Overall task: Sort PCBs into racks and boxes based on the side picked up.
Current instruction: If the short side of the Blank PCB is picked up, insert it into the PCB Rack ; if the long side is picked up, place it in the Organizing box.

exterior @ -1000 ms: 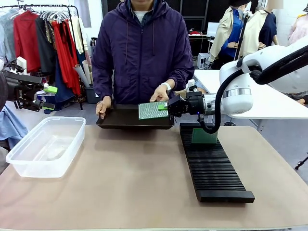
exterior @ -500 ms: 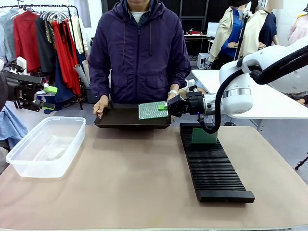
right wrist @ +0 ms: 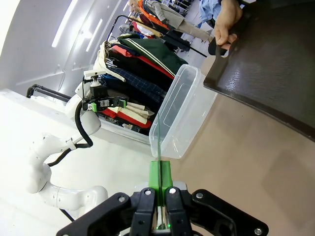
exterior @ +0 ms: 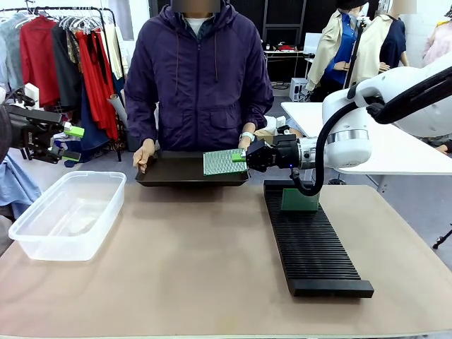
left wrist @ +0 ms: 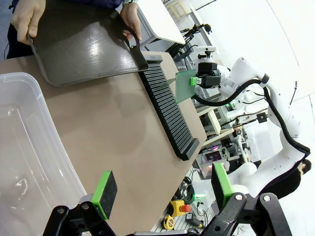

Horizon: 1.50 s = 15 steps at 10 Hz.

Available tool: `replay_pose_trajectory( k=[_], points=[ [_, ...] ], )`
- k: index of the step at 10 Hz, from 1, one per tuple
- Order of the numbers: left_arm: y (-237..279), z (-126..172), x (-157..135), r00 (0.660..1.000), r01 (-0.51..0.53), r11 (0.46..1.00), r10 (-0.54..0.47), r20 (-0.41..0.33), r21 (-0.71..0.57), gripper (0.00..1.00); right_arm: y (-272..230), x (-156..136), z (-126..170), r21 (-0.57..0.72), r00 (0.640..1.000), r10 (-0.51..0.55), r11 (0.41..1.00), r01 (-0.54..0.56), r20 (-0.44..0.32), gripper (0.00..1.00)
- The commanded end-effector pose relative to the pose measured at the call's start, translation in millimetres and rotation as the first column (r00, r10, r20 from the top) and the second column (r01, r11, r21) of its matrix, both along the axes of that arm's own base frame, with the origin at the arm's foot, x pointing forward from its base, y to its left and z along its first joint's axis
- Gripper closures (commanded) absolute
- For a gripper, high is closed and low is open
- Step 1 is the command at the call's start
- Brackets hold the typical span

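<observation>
Layout of the table [exterior: 198, 275], seen from my side. The clear tub [exterior: 67, 212] sat on its left part. The slotted rack [exterior: 314, 244] lay on its right part, running near to far, well apart from the tub. One PCB [exterior: 299, 200] stood upright in the rack's far end. Behind the far edge stood a person [exterior: 198, 92], who held a tray [exterior: 176, 171] at that edge, between tub and rack. My right gripper [exterior: 241, 157] carried a second PCB [exterior: 223, 162] over the tray's right end. My left gripper [exterior: 73, 144] hung in the air over the tub.
</observation>
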<state>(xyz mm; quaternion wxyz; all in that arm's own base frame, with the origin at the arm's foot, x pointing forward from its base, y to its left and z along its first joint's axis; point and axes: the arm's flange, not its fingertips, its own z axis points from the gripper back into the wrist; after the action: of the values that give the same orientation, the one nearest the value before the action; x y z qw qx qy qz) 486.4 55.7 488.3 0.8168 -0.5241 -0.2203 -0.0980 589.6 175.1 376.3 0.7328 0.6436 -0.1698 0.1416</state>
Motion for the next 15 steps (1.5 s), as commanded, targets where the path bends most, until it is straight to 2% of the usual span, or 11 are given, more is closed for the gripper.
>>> replay_pose_trajectory(
  k=[1,5,8,13,15],
  points=[
    [-0.2,1.4,-0.6,1.000,0.001,1.000,-0.001,0.004,-0.003,0.00,2.2,-0.1,1.4,0.004,1.000,-0.001,1.000,0.001,0.005,1.00],
    [-0.2,1.4,-0.6,1.000,0.001,1.000,-0.001,0.004,-0.003,0.00,0.0,0.0,0.0,0.000,1.000,0.000,1.000,0.000,0.000,1.00],
    [-0.2,1.4,-0.6,1.000,0.001,1.000,-0.001,0.004,-0.003,0.00,-12.7,-0.7,5.4,0.038,1.000,-0.008,0.999,0.007,0.024,1.00],
    [-0.2,1.4,-0.6,1.000,0.001,1.000,-0.001,0.004,-0.003,0.00,-62.9,-22.4,22.7,0.084,0.997,0.006,0.996,-0.012,0.081,1.00],
    [-0.2,1.4,-0.6,1.000,0.001,1.000,-0.001,0.004,-0.003,0.00,-92.7,-29.6,25.0,0.057,0.994,0.012,0.998,-0.018,0.111,1.00]
  ],
)
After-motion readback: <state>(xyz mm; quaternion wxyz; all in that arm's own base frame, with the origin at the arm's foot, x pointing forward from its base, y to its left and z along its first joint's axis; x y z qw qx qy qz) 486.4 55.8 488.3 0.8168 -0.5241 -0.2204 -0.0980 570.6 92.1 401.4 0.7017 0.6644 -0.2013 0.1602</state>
